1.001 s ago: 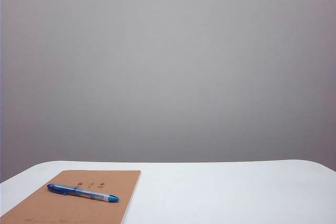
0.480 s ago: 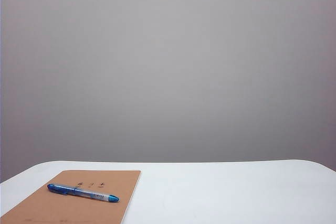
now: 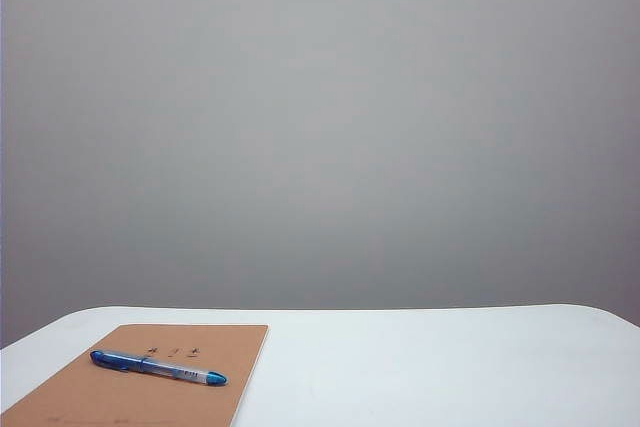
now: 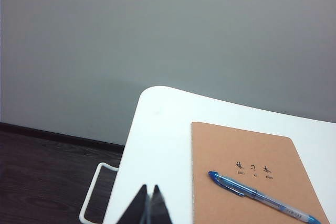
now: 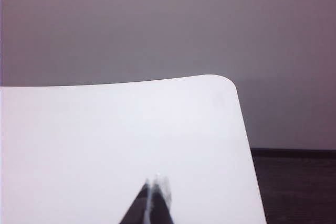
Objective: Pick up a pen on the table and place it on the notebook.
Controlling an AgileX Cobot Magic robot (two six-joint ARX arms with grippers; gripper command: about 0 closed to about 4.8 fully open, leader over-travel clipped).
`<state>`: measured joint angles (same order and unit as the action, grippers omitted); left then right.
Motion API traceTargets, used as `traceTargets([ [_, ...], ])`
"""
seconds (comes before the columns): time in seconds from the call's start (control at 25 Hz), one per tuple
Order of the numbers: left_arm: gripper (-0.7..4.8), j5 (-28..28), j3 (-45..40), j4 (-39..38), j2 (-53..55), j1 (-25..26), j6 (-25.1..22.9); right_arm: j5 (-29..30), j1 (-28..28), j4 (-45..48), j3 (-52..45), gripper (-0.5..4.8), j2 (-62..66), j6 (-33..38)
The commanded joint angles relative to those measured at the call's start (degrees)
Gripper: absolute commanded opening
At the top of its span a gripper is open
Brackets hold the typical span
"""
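- Presently, the pen (image 3: 158, 368) lies flat on the notebook (image 3: 120, 392), resting across the cover's upper part, just below the small dark printed marks (image 3: 173, 352).
- In the exterior view, the pen's blue end cap points toward the left and its blue front section toward the right, the clear barrel between them; the whole pen is within the cover's edges.
- The notebook sits on the table (image 3: 430, 367) at the near left of the exterior view, its tan cover closed and flat; its near edge is cut off by the frame.
- Neither arm appears in the exterior view.
- Left gripper (image 4: 148, 191): seen only in the left wrist view, fingertips pressed together, jaws closed on nothing. It hangs over the table (image 4: 157, 129) edge beside the notebook (image 4: 236, 150), apart from the pen (image 4: 257, 196).
- A white wire frame (image 4: 94, 187) shows below the table edge, over dark wood-grain flooring (image 4: 42, 182).
- Right gripper (image 5: 154, 184): seen only in the right wrist view, fingertips together, jaws closed and holding nothing. It hangs over a bare stretch of table (image 5: 105, 129) near a rounded corner, well apart from notebook and pen, neither of which shows in that view.
- A plain grey wall (image 3: 320, 127) stands behind the table.
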<state>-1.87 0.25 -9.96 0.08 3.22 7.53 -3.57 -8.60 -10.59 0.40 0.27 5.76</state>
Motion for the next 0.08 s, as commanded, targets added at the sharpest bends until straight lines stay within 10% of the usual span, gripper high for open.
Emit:
traceTargets([
  [0.04, -0.05, 0.2, 0.1, -0.5, 0.0, 0.1, 0.2, -0.4, 0.0, 0.4, -0.3, -0.05, -0.1, 0.2],
  [0.08, -0.05, 0.2, 0.1, -0.5, 0.0, 0.1, 0.2, -0.4, 0.0, 0.4, -0.3, -0.05, -0.1, 0.2],
])
